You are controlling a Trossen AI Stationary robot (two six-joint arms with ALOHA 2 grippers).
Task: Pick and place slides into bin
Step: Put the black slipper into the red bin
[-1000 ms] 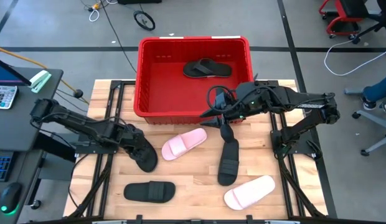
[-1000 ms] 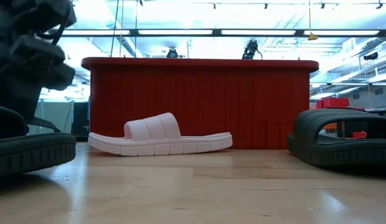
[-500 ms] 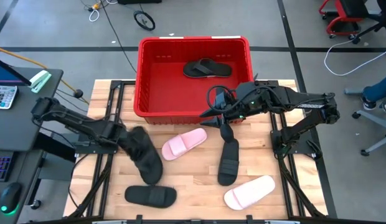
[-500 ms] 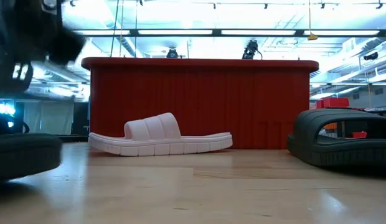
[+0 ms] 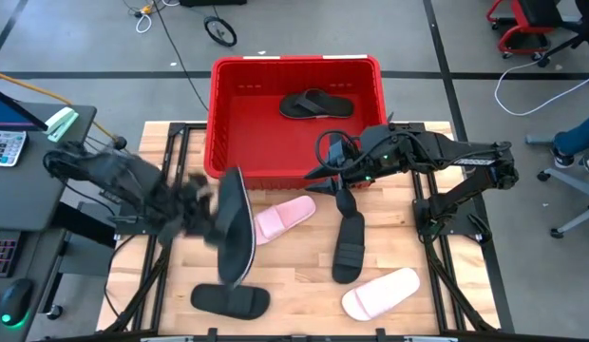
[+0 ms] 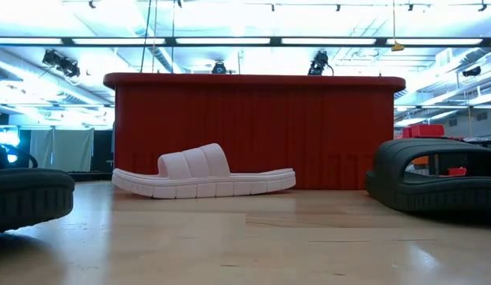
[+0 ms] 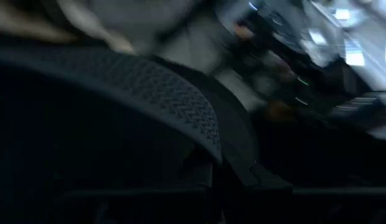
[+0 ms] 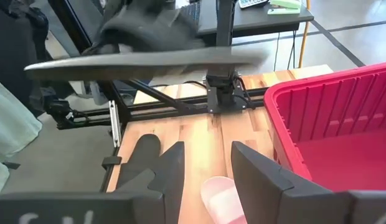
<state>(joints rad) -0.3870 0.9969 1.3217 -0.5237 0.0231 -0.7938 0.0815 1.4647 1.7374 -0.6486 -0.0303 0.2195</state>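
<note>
L arm reaches in from the left edge of the high view, elbow up near the desk, forearm sloping down-right. Left gripper (image 5: 201, 211) is clamped on a black flip-flop (image 5: 235, 228), held off the table, long axis running top-to-bottom in the frame, sole edge toward the camera; its textured footbed takes up the left part of the left wrist view (image 7: 149, 87). It hangs just below the bin (image 5: 294, 65) front wall, beside a pink slide (image 5: 280, 219) and above a black slide (image 5: 230, 298) at lower left.

R arm stretches from the right edge across centre-right, right gripper (image 5: 325, 187) at the bin's front wall, fingers (image 8: 249, 165) apart, holding nothing.

Another flip-flop (image 5: 316, 104) lies inside the bin. A 2nd black slide (image 5: 348, 246) and 2nd pink slide (image 5: 381, 293) sit lower right on the table (image 5: 294, 275).
</note>
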